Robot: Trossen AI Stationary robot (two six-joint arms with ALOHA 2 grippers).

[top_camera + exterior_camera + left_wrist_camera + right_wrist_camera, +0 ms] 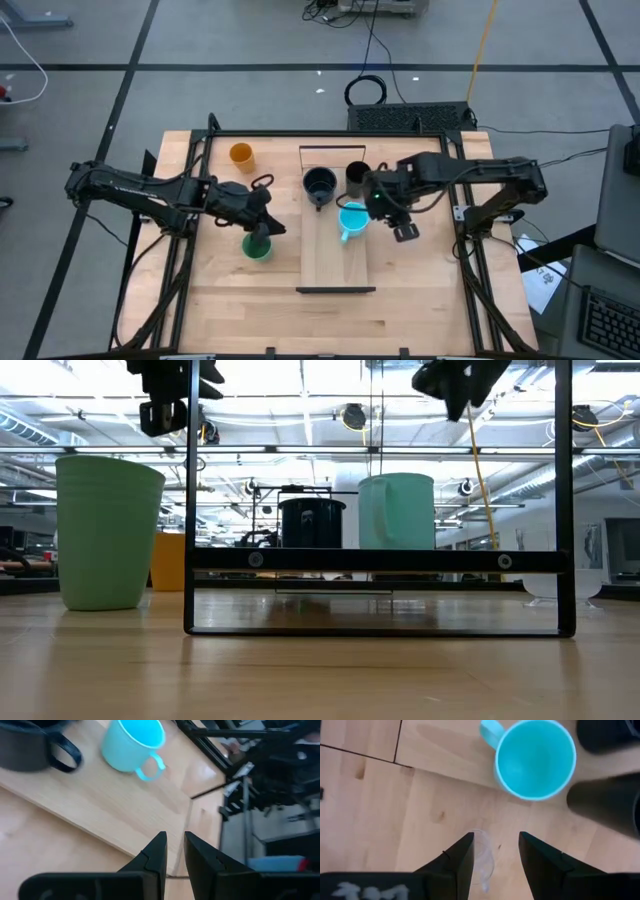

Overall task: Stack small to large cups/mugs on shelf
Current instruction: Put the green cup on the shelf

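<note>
No readable text or labels anywhere.

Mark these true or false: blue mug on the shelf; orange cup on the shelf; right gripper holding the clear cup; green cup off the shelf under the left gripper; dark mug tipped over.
1. The blue mug stands on the shelf. True.
2. The orange cup is on the shelf. False: it stands on the tabletop, beside the shelf on the left arm's side.
3. The right gripper holds the clear cup. False: it is open and raised, and the cup stands on the tabletop.
4. The green cup stands off the shelf, with the left gripper above it. True.
5. The dark mug is tipped over. False: it stands upright on the shelf.
</note>
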